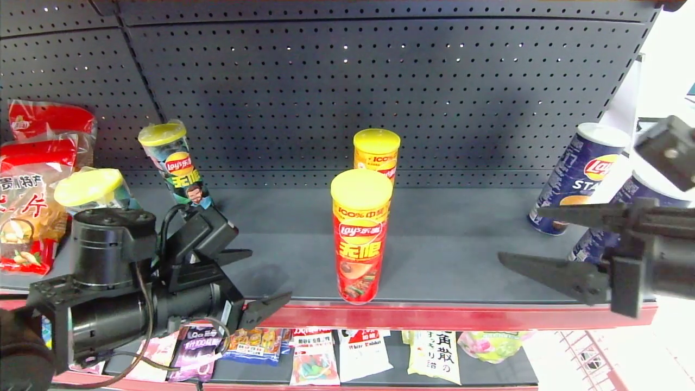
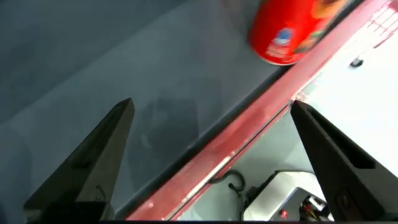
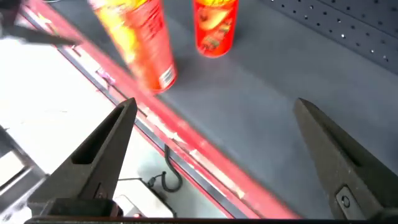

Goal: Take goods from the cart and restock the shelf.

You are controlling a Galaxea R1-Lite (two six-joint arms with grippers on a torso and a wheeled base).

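Observation:
A red chip can with a yellow lid (image 1: pixel 360 244) stands upright near the shelf's red front edge (image 1: pixel 434 316); it also appears in the wrist views (image 2: pixel 289 30) (image 3: pixel 146 46). A second yellow-lidded can (image 1: pixel 376 153) (image 3: pixel 215 25) stands behind it. My left gripper (image 1: pixel 271 273) (image 2: pixel 211 109) is open and empty, hovering over the front edge to the left of the red can. On the right, my right gripper (image 1: pixel 518 232) (image 3: pixel 214 106) is also open and empty, level with the shelf front.
Two teal cans with yellow lids (image 1: pixel 174 163) (image 1: pixel 89 189) and snack bags (image 1: pixel 32 190) fill the shelf's left end. Two blue cans (image 1: pixel 578 176) (image 1: pixel 624 217) stand at the right end. Packets (image 1: pixel 326 355) lie on the lower shelf. A pegboard (image 1: pixel 347 81) backs the shelf.

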